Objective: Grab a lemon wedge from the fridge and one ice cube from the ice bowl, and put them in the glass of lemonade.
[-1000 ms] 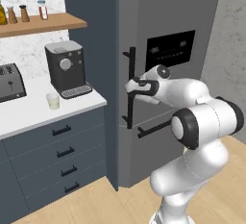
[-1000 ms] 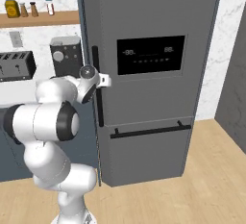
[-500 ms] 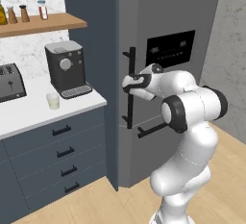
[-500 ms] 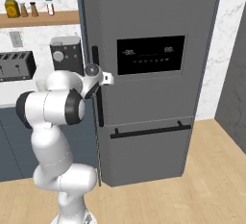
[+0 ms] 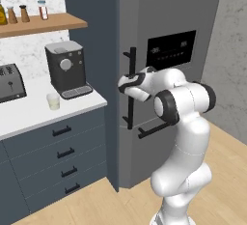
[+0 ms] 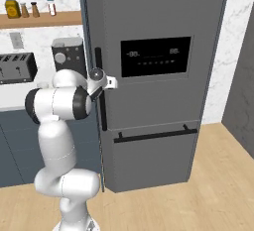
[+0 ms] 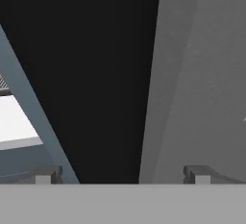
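Observation:
The tall grey fridge [image 5: 169,11] [image 6: 158,7] stands shut, so the lemon wedge is hidden. My gripper [image 5: 126,85] [image 6: 100,82] is at the upper door's long black vertical handle [image 5: 131,62] [image 6: 103,116], about halfway up it. In the hand view the gripper [image 7: 120,175] is open with the black handle [image 7: 96,74] between its fingertips and the grey door face [image 7: 202,74] on the right. The glass of lemonade [image 5: 53,101] stands on the counter in front of the coffee machine, well left of the gripper. The ice bowl is out of view.
A black coffee machine [image 5: 66,69] and a toaster [image 5: 9,81] sit on the white counter above dark blue-grey drawers [image 5: 62,147]. A wooden shelf [image 5: 43,26] carries jars. The fridge's lower drawer has a horizontal black handle [image 6: 156,135]. Wooden floor lies right of the base.
The gripper has crept left onto the fridge's vertical handle, and the arm's elbow has swung up and in behind it. The jaws stay wide; the fridge is still shut.

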Motion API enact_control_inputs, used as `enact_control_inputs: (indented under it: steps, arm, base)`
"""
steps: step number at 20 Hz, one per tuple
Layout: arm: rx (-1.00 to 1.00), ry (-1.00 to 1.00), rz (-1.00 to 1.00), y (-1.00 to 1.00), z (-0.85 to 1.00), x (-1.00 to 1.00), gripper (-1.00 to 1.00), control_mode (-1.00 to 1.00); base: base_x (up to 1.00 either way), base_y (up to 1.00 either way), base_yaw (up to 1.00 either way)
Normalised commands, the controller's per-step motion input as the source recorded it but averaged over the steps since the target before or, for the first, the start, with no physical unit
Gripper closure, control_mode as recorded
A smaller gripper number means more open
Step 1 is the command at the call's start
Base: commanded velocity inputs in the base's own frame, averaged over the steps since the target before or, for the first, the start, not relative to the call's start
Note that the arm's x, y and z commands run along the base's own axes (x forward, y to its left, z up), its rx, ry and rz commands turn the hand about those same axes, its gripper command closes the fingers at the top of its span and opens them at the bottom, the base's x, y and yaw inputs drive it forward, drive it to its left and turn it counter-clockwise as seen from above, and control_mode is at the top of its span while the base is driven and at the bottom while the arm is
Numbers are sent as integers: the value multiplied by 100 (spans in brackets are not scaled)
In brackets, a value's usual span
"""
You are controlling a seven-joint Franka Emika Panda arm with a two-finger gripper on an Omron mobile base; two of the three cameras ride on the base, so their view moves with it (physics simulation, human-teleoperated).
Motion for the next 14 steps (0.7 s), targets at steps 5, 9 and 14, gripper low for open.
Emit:
enact_control_inputs:
  steps: [5,9,14]
  arm:
    - [0,0,0,14,-22,46,-100,-100]
    - [0,0,0,18,-25,52,100,-100]
    - [-1,4,0,3,-2,28,100,-100]
  base:
    - [0,0,0]
    - [0,0,0]
    - [0,0,0]
